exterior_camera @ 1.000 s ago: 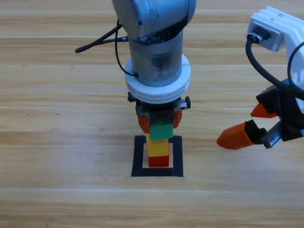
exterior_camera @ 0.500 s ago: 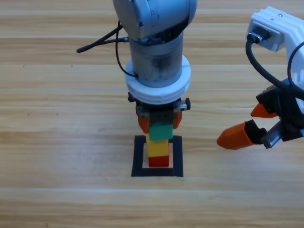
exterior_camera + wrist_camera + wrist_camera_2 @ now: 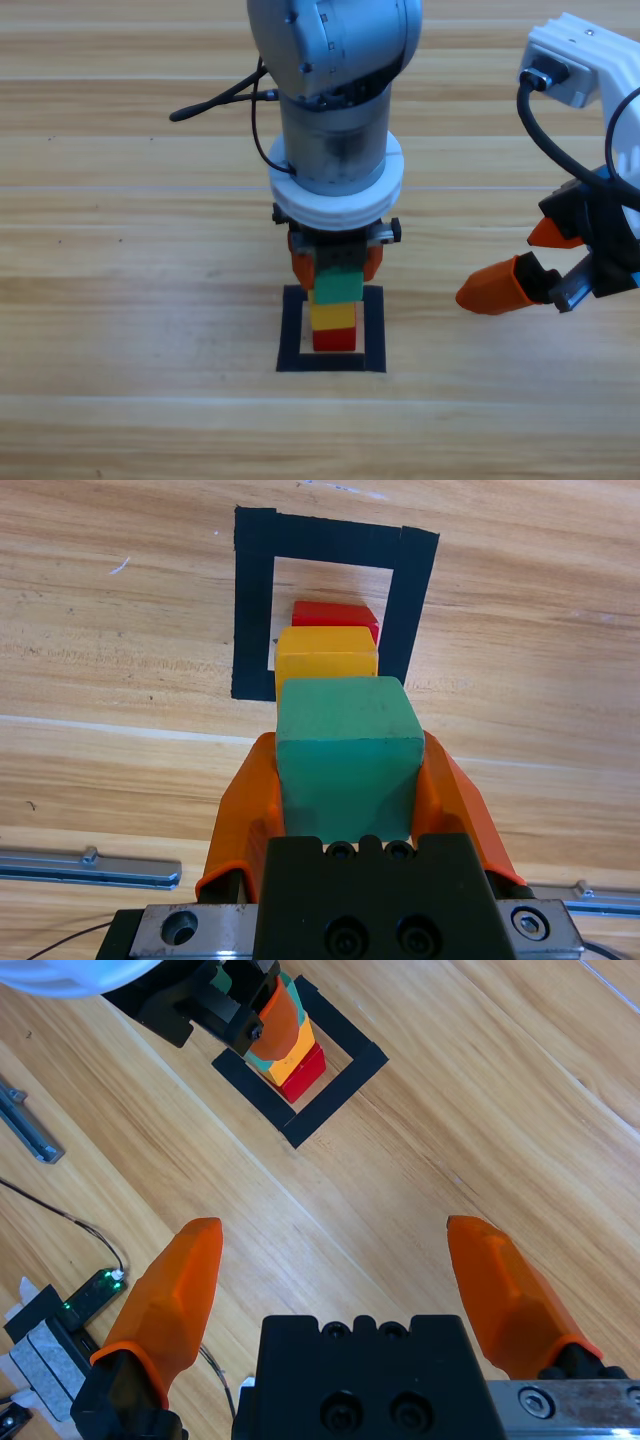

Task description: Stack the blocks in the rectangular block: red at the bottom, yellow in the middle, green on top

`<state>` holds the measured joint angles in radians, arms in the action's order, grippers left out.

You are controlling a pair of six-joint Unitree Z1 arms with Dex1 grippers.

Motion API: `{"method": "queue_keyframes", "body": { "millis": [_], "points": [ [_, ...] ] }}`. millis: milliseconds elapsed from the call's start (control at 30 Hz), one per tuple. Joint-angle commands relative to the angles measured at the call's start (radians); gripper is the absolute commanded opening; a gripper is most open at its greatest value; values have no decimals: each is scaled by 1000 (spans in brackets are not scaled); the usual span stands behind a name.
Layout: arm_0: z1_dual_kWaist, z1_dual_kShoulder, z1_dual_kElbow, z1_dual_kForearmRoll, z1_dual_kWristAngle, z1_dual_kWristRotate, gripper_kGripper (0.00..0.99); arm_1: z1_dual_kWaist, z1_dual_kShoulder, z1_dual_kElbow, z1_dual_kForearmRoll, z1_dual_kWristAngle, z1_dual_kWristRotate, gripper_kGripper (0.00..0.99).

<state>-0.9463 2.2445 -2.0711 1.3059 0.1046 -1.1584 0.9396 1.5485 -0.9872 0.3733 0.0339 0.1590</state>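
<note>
Wide wooden plank table (image 3: 120, 300), grain running left to right. Over its middle, the grey left arm, coming down nearly plumb from the far edge, its orange-jawed left gripper (image 3: 348, 780) pinching the small matte teal-green cube (image 3: 346, 758) from both sides. At the right edge, the right gripper (image 3: 345, 1280), parked well apart from the stack, jaws spread wide and holding nothing. Below the left gripper, the nearly square outline of black tape strips (image 3: 292, 330) with bare wood inside. Within it, the small matte red cube (image 3: 334, 340) on the wood and the small matte yellow cube (image 3: 333, 318) on top of it; the teal-green cube directly over the yellow one, touching or just above (cannot tell which from these views). Judged stage: last placement, release not yet made. Risks from here: letting go before the green cube seats flat, so a drop and a tumble; jaws opening unevenly, or dragging on the way up, nudging green off yellow or toppling the whole narrow column; any sideways drift shifting yellow on red.
</note>
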Motion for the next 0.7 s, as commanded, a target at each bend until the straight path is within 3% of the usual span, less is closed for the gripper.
{"method": "queue_keyframes", "body": {
  "millis": [33, 700],
  "points": [
    [-6, 50, 25, -10, 6, 9, 190, -25, -36, 30, -31, 23, -4, 990],
    [6, 60, 36, -14, 6, 20, 190, -25, -27, 30, -34, 32, -4, 990]
  ]
}}
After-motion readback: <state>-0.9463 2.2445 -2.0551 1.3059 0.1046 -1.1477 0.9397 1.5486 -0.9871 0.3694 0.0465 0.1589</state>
